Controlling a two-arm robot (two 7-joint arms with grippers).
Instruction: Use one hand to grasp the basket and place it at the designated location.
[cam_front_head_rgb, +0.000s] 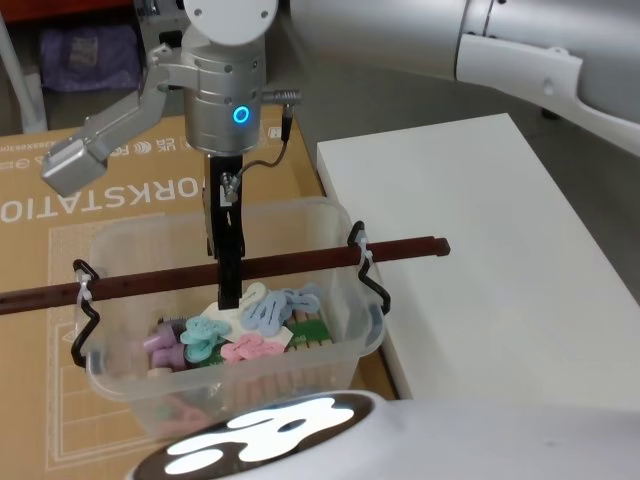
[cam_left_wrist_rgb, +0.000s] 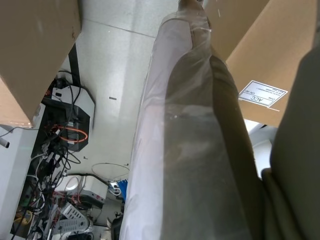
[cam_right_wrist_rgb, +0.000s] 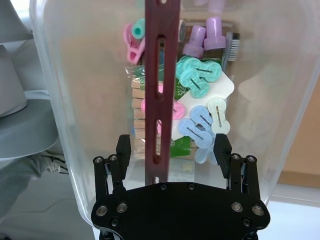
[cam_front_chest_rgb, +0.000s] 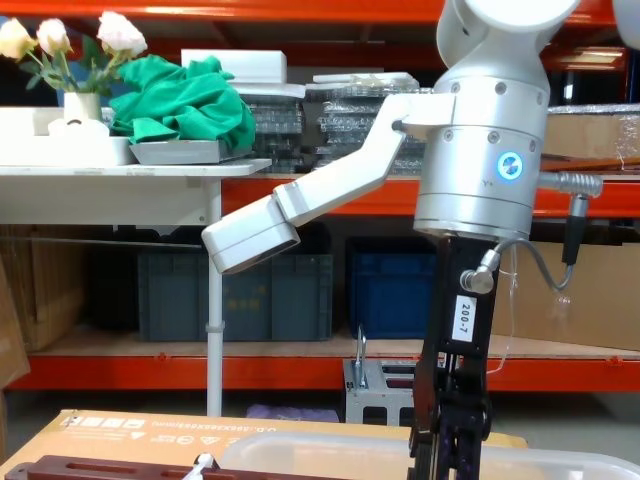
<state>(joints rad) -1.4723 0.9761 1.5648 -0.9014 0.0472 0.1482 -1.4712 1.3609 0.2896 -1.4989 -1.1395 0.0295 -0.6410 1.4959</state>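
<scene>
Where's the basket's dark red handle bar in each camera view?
Head: the handle bar crosses the basket left to right, mid-picture.
Left wrist: not in it.
Right wrist: it runs down the centre, between the open fingers of the right gripper.
Chest: bottom left corner.
Shared landmark: the right gripper, straddling the bar.

**Desk:** The robot's right arm: what is the finish?

**Photographer:** A silver-grey cylindrical wrist with a glowing blue ring light, and a pale grey angular link jutting from its side.

**Desk:** And beneath it?

**Photographer:** The right gripper, slim and black, has a mounting plate studded with silver screws. A white label reads 200-7. A grey cable loops from a metal plug.
</scene>
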